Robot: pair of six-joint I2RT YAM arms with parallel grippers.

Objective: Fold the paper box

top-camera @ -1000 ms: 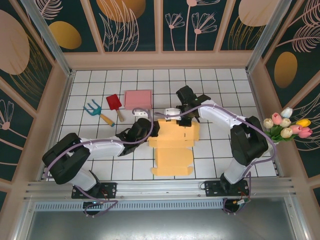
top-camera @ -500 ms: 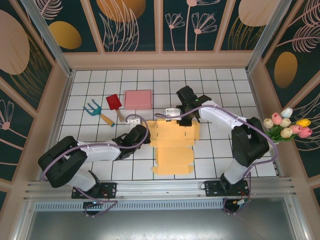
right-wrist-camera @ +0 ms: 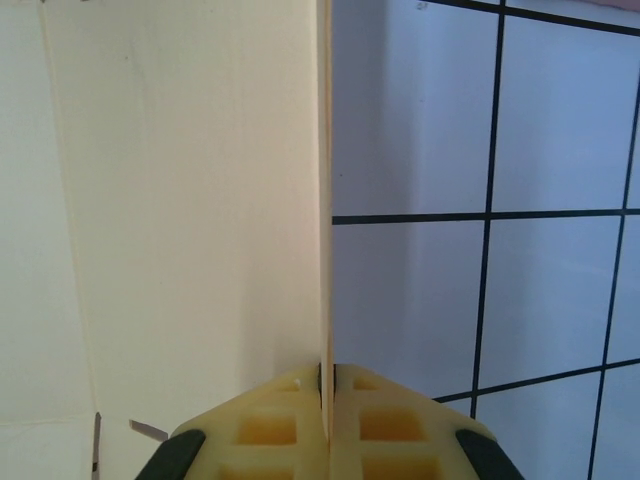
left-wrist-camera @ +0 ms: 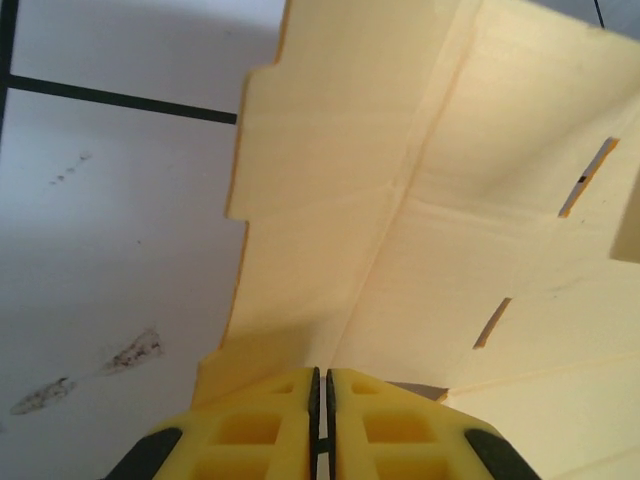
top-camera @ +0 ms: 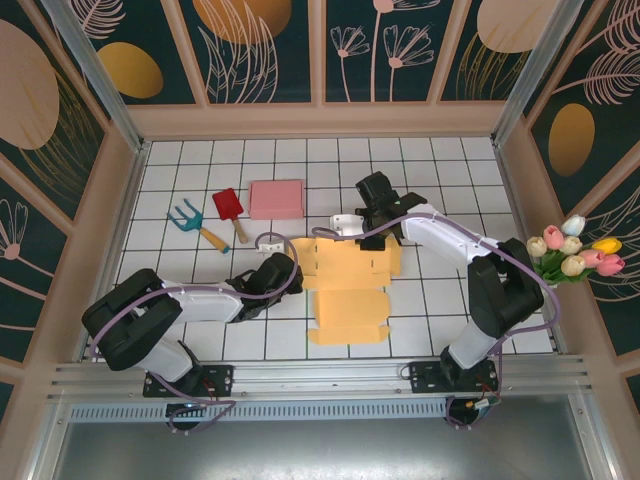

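Since a second ago, the left gripper (top-camera: pixel 292 270) has slid back to the left, off the yellow paper box (top-camera: pixel 350 300). The box has moved a little on the white tiled worktop (top-camera: pixel 420 170).

From the top, the box is a cut-out sheet of yellow card lying mostly flat in the middle of the worktop. The left gripper sits just beside its left edge. The right gripper (top-camera: pixel 366 234) reaches down to its far edge. A flat pink box (top-camera: pixel 275 198), a red toy shovel (top-camera: pixel 228 207) and a blue toy rake (top-camera: pixel 185 215) lie further back on the left, well apart from the yellow sheet. A bunch of tulips (top-camera: pixel 575 250) sticks in from the right wall.

On the left wrist, the left gripper (left-wrist-camera: pixel 320 385) has its yellow fingers squeezed together, with just a thin dark line between them. A bent-up flap of the box (left-wrist-camera: pixel 400 180) rises right in front of the tips. I cannot tell if any paper is pinched.

On the right wrist, the right gripper (right-wrist-camera: pixel 326 380) is clamped tight on the thin edge of the box (right-wrist-camera: pixel 180 200). That panel stands on its side and runs straight away from the fingers, with worktop (right-wrist-camera: pixel 420 120) squares on the right.
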